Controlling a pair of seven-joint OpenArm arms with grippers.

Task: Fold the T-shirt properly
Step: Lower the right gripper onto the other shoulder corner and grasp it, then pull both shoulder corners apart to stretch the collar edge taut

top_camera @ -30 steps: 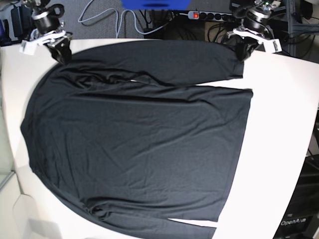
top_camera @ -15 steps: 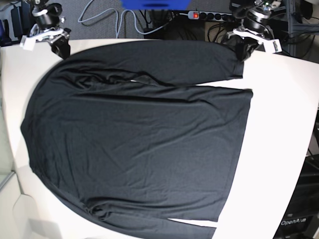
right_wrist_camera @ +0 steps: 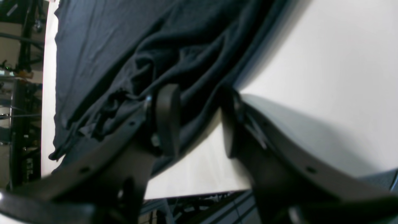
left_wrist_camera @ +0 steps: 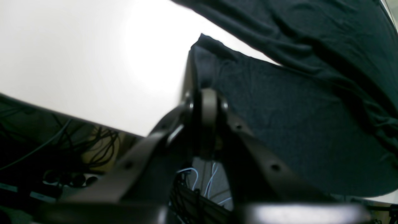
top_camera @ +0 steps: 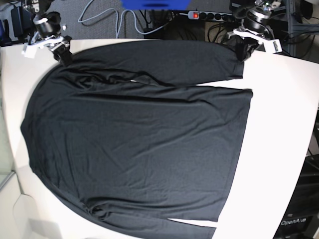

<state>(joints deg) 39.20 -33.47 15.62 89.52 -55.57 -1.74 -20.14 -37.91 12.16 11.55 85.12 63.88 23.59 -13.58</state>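
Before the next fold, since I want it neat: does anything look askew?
Yes. The T-shirt is bunched into wrinkles by the right claw at the table edge. The far sleeve lies folded flat; its cuff is at the shut left claw.

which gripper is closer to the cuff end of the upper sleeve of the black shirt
Left. The left gripper is shut right at the black fabric shirt's sleeve cuff; the right gripper stands open at the shoulder end.

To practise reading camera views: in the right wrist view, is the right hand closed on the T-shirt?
No: the right hand stands open, its fingers apart, with the T-shirt and bare table showing between them.
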